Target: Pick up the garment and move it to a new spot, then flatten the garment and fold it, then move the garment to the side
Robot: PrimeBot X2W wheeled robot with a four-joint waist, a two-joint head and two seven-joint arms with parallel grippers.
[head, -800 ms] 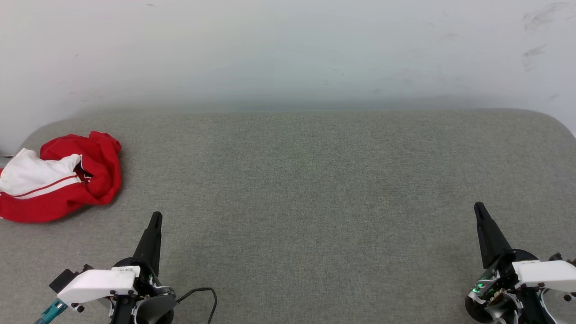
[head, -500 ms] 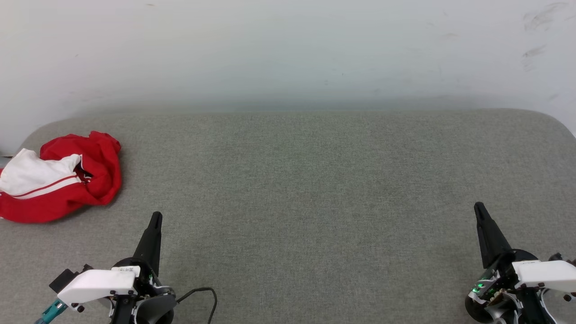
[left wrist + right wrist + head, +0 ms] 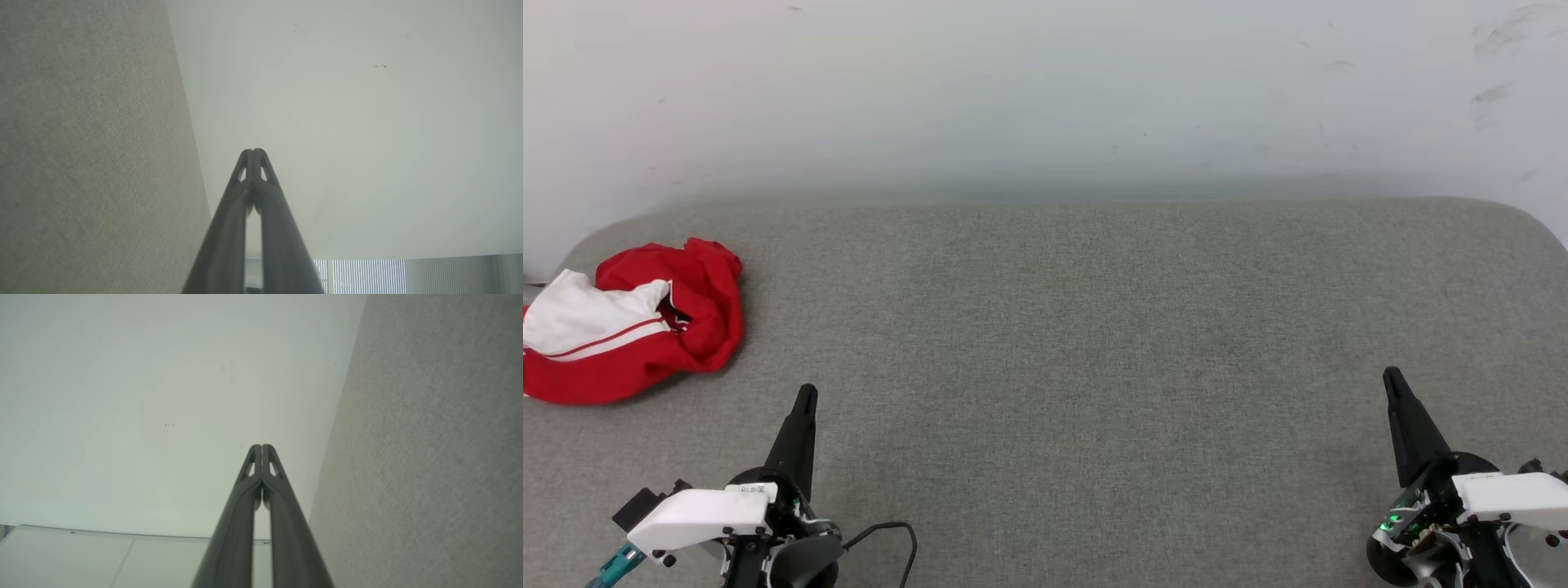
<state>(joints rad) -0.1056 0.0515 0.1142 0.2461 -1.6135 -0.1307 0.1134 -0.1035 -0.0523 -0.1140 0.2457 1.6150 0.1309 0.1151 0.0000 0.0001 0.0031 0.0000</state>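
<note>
- The left hand (image 3: 805, 394) is closed on nothing, its two dark fingers (image 3: 229, 232) pressed together into one point. It sits low at the left of the head view over the counter (image 3: 1078, 343), with its tip aimed up-view toward the wall (image 3: 1045, 98) and leaning slightly right.
- The right hand (image 3: 1391, 377) is likewise closed and empty, low at the right, with its tip aimed up-view and leaning slightly left.
- In each wrist view the joined fingers aim at the pale wall, and the grey fabric counter runs along one side.
- The garment (image 3: 629, 343) is a crumpled heap on the counter near its far left corner. It lies up-view and left of the left hand, touching neither hand.
- Its long axis runs roughly left to right across the head view. A white panel with a red stripe lies at the left and bunched red folds at the right.
- The left end is cut off by the view's edge, and neck and hem cannot be told apart.
</note>
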